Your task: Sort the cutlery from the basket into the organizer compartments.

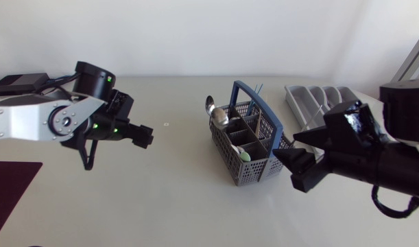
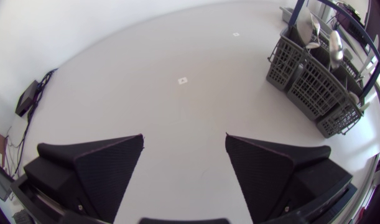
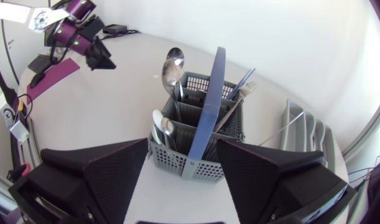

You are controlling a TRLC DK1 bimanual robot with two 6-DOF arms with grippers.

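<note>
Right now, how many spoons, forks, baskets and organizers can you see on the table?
Spoons: 4, all standing in the basket
Fork: 1, also in the basket
Basket: 1
Organizer: 1
Total: 7

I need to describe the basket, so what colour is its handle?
Blue handle, on the grey cutlery basket; clearest in the right wrist view.

Grey basket (image 3: 177,163) holding spoons (image 3: 173,63) and a fork (image 3: 248,88) sits just ahead of right gripper's (image 3: 181,144) spread jaws.
</note>
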